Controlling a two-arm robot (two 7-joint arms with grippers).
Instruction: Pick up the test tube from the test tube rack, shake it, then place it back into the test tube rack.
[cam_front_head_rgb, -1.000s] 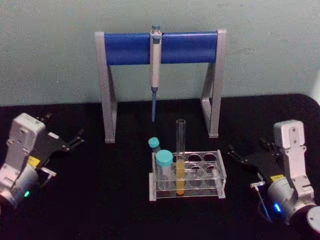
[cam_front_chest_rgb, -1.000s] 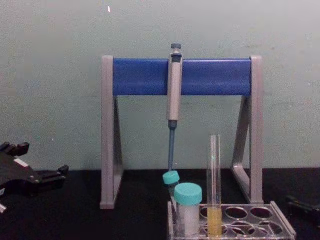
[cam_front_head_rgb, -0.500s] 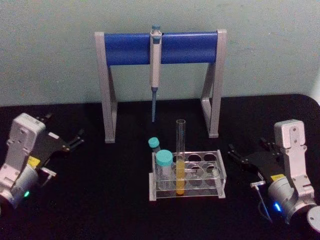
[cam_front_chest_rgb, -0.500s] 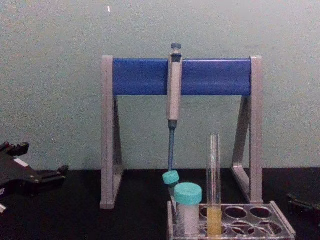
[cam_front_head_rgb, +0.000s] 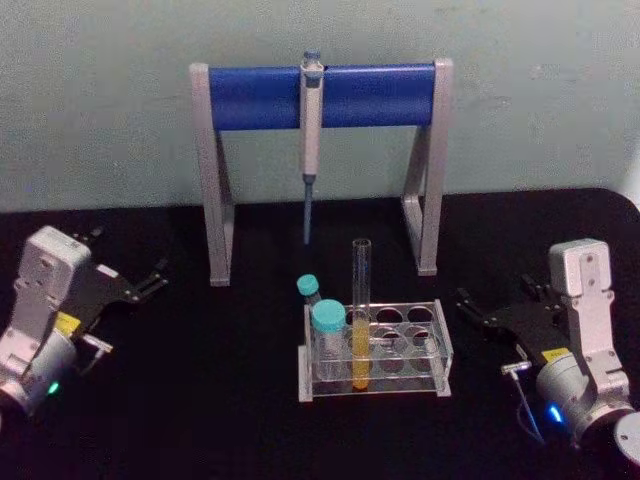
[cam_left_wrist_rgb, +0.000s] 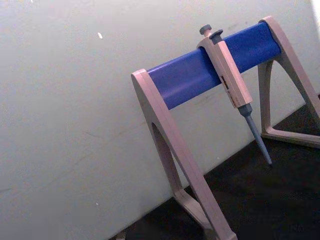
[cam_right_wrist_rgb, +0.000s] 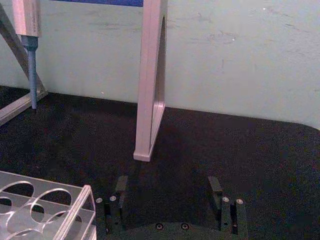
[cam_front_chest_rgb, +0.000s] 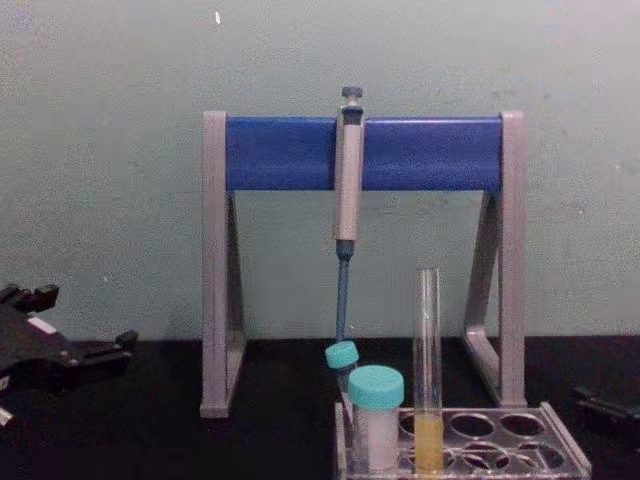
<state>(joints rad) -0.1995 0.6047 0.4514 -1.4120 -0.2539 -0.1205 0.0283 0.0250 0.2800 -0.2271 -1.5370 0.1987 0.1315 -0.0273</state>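
The test tube (cam_front_head_rgb: 360, 300) stands upright in the test tube rack (cam_front_head_rgb: 443, 352) at the table's middle, yellow liquid in its lower part; in the chest view the test tube (cam_front_chest_rgb: 428, 370) rises well above the rack (cam_front_chest_rgb: 565, 455). My left gripper (cam_front_head_rgb: 152, 280) rests open far to the rack's left, low at the chest view's left edge (cam_front_chest_rgb: 100, 350). My right gripper (cam_front_head_rgb: 478, 308) sits open just right of the rack, holding nothing. In the right wrist view its fingers (cam_right_wrist_rgb: 121, 186) stand wide apart beside the rack's corner (cam_right_wrist_rgb: 75, 210).
Two teal-capped vials (cam_front_head_rgb: 327, 320) stand in the rack's left end. Behind the rack a blue-and-grey pipette stand (cam_front_head_rgb: 260, 97) spans the table with a pipette (cam_front_head_rgb: 311, 120) hanging from it. The black table (cam_front_head_rgb: 200, 400) runs back to a pale wall.
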